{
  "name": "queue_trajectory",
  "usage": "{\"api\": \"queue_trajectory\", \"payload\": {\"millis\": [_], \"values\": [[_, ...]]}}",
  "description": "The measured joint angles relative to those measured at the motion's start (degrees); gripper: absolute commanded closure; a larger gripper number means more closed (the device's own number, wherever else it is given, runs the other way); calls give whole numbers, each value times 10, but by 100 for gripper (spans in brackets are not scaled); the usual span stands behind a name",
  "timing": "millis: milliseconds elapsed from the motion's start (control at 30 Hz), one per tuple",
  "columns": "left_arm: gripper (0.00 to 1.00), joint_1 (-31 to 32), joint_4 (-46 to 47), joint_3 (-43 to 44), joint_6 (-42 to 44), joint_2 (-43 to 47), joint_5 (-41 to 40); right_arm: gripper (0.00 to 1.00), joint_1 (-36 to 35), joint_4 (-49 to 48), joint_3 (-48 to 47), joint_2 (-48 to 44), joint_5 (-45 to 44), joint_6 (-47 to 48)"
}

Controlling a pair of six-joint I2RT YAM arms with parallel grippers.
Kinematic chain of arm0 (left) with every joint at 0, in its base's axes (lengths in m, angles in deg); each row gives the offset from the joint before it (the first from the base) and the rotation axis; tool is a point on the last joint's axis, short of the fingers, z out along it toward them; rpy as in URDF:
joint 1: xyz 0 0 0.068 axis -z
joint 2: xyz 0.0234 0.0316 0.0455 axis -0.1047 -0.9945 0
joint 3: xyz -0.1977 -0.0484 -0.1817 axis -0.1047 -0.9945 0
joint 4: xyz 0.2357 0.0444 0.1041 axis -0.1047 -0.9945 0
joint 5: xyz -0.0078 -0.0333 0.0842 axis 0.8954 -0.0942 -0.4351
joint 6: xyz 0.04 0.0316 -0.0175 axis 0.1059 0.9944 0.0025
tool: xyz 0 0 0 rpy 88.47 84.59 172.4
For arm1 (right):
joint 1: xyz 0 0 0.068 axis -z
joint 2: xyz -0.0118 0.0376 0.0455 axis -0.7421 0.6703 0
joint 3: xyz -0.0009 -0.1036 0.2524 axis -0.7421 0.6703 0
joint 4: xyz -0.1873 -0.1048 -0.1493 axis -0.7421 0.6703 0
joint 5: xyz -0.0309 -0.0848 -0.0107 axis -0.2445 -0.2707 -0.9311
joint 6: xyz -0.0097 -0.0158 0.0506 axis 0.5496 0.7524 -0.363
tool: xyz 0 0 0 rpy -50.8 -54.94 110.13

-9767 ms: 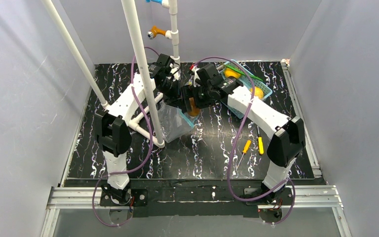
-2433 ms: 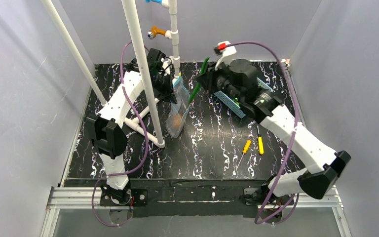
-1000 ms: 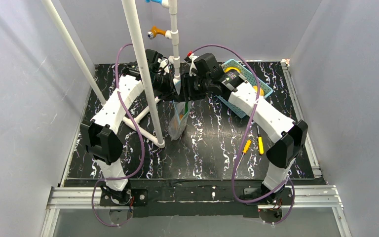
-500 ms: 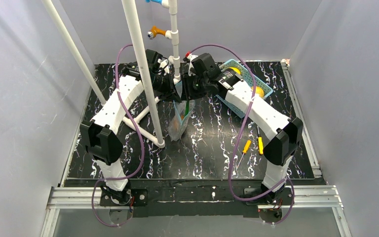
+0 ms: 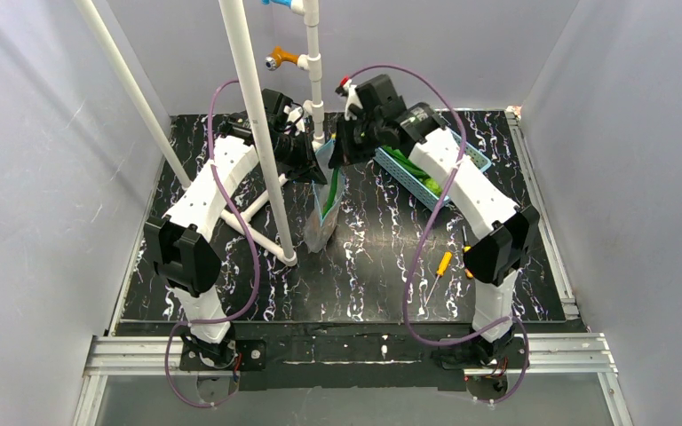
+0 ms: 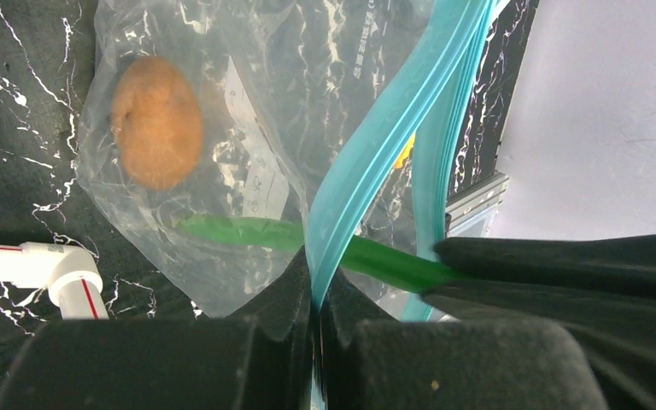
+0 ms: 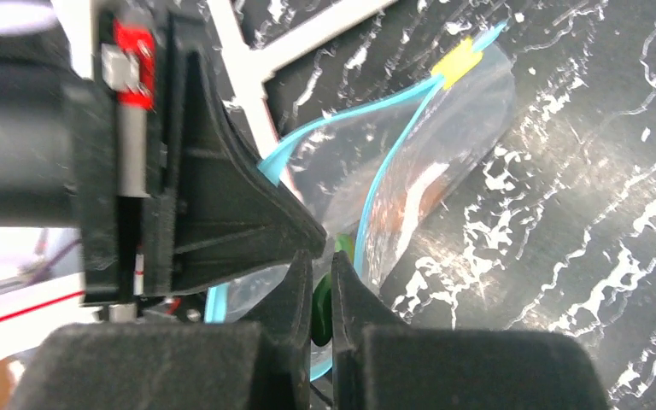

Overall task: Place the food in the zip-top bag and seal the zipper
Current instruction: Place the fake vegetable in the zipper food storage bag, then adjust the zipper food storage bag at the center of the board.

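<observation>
While we looked from the table's near edge, an orange-handled screwdriver (image 5: 443, 264) lay beside the right arm. Beyond it the clear zip-top bag (image 5: 320, 229) was held up by its mouth, a brown-orange fruit (image 6: 156, 121) low inside it and a long green pod (image 6: 248, 231) slanting through the opening. The left gripper (image 6: 314, 282) was clamped on the teal zipper (image 6: 384, 137). The right gripper (image 7: 320, 269) pinched the pod's upper end. Farthest back, the light-blue basket (image 5: 408, 180) held other green pods (image 5: 413, 170).
</observation>
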Motion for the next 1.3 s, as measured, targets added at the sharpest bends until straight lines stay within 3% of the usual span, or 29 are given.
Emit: {"api": "queue_trajectory", "payload": {"millis": [200,367,433,500,667,967,1200,1300], "values": [[100,0,9,-5,0,1,2,99,48,61,-83,35,106,-25],[100,0,11,-11,-1,2,4,99,38,88,-93,61,143,-30],[100,0,11,-14,-1,3,5,80,33,88,-90,72,141,-30],[100,0,11,-21,-3,8,6,73,28,86,-90,83,131,-29],[100,-1,13,-36,-5,21,3,57,23,88,-103,101,91,-19],[100,1,19,-38,-7,26,3,37,22,78,-159,94,35,-5],[100,1,21,-38,-9,26,3,35,22,66,-169,58,-7,13],[100,1,21,-37,-9,26,3,43,22,60,-105,5,-21,17]]}}
